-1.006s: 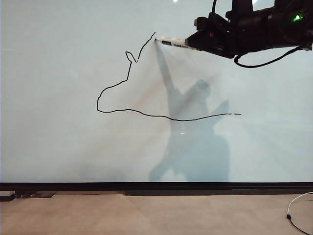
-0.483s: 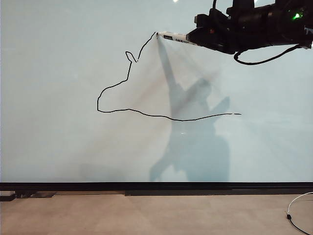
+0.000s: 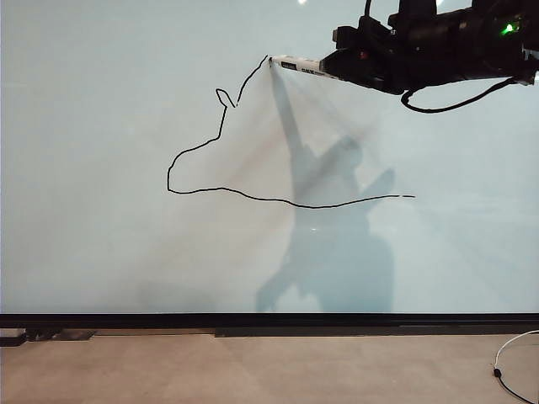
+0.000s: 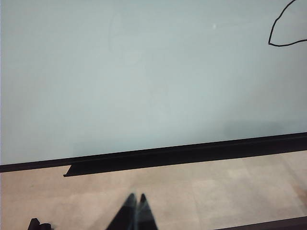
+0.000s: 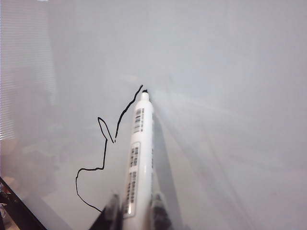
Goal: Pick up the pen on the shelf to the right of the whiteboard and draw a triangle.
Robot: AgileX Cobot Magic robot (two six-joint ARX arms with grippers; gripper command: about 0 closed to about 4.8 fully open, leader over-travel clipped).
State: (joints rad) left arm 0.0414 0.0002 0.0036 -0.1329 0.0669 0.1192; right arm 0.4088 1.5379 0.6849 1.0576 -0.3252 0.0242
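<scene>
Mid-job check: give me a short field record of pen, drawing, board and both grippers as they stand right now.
pen: white marker, tip at the peak of the line
triangle: left side and base drawn, right side missing, outline not closed
whiteboard: upright, black strip along its lower edge
right gripper: upper right of the board, shut on the pen
left gripper: low over the floor, shut, holds nothing

One pen (image 3: 305,67), one whiteboard (image 3: 101,126), one unfinished triangle (image 3: 221,135), two grippers: right gripper (image 3: 337,61), left gripper (image 4: 135,199)
</scene>
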